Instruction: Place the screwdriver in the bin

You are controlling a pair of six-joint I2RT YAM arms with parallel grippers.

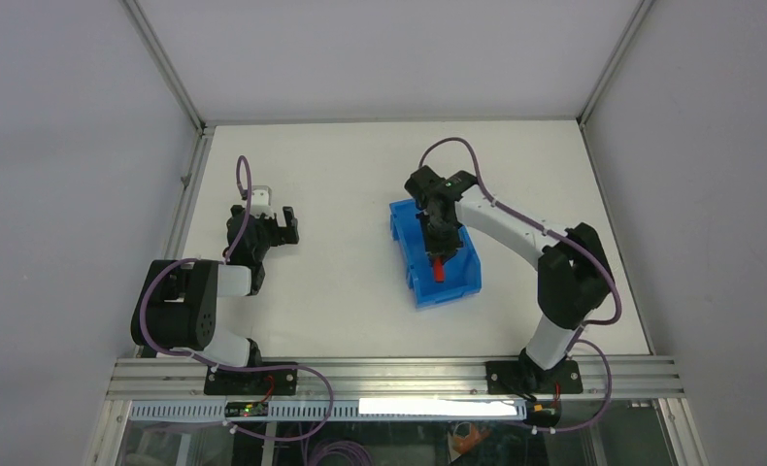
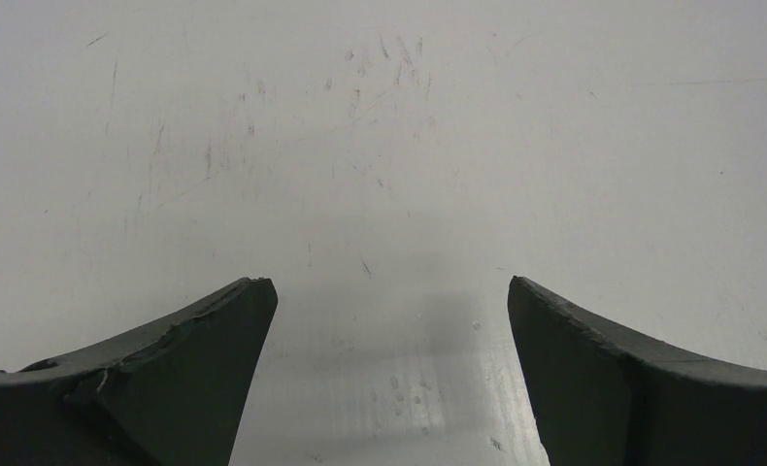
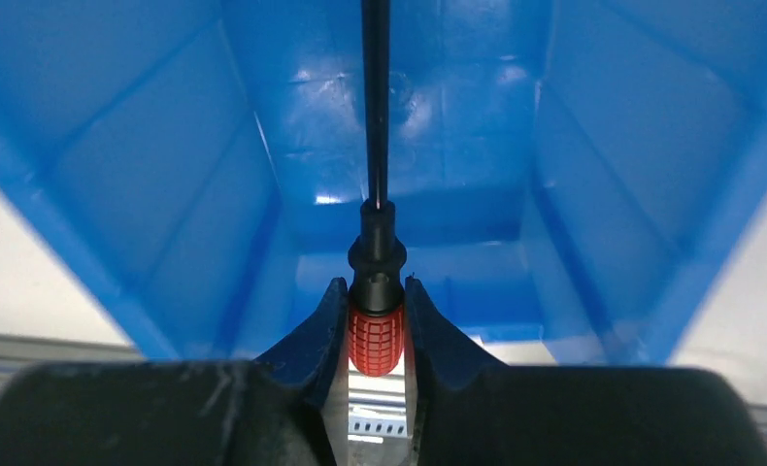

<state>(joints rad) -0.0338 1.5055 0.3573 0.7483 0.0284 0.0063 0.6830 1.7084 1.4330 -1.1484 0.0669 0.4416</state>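
The blue bin lies right of the table's middle, its length running roughly front to back. My right gripper hangs over its inside, shut on the screwdriver. In the right wrist view the fingers clamp the red ribbed handle, and the black collar and thin dark shaft point ahead into the bin, above its floor. My left gripper is open and empty over bare table at the left; its wrist view shows only scratched white surface between the fingertips.
The white table is enclosed by grey walls at the back and both sides. An aluminium rail runs along the near edge, carrying both arm bases. The right arm's elbow stands right of the bin.
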